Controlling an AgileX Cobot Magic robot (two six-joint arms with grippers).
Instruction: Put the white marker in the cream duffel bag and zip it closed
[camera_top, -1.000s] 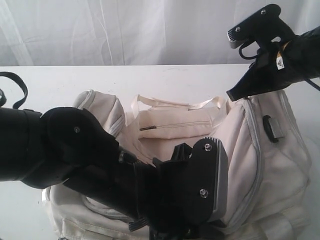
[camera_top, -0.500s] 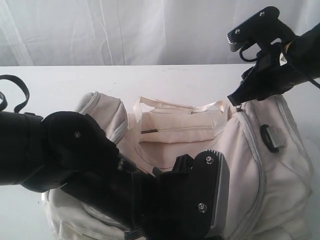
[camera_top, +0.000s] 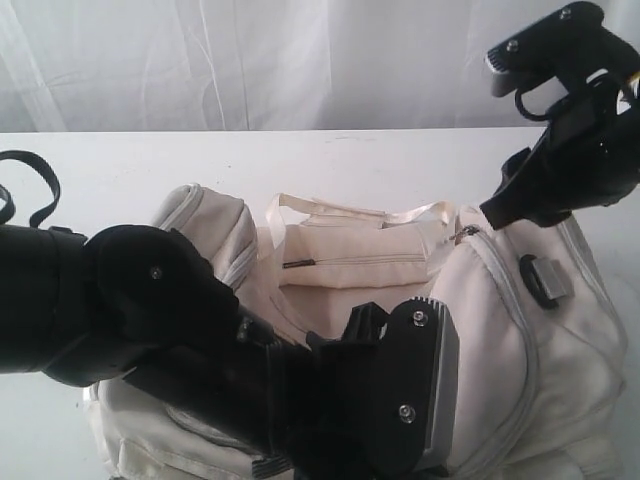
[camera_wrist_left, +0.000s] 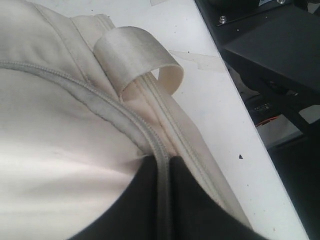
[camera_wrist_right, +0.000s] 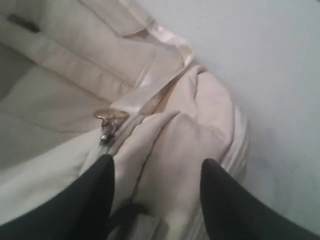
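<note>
Apparently you were not yet done: no marker showed, and the zip pull (camera_wrist_right: 107, 122) on the bag (camera_top: 500, 330) sat toward two o'clock beneath your wide right gripper (camera_wrist_right: 157, 170); your left gripper (camera_wrist_left: 161, 167) pinched the seam (camera_wrist_left: 148, 132).

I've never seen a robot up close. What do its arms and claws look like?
Both arms are matte black. The left arm is chunky rounded shells with small silver screws and a grey ribbed edge strip. The right arm carries a handle-shaped black piece and a looped black cable. The left gripper and right gripper have smooth black fingers.
</note>
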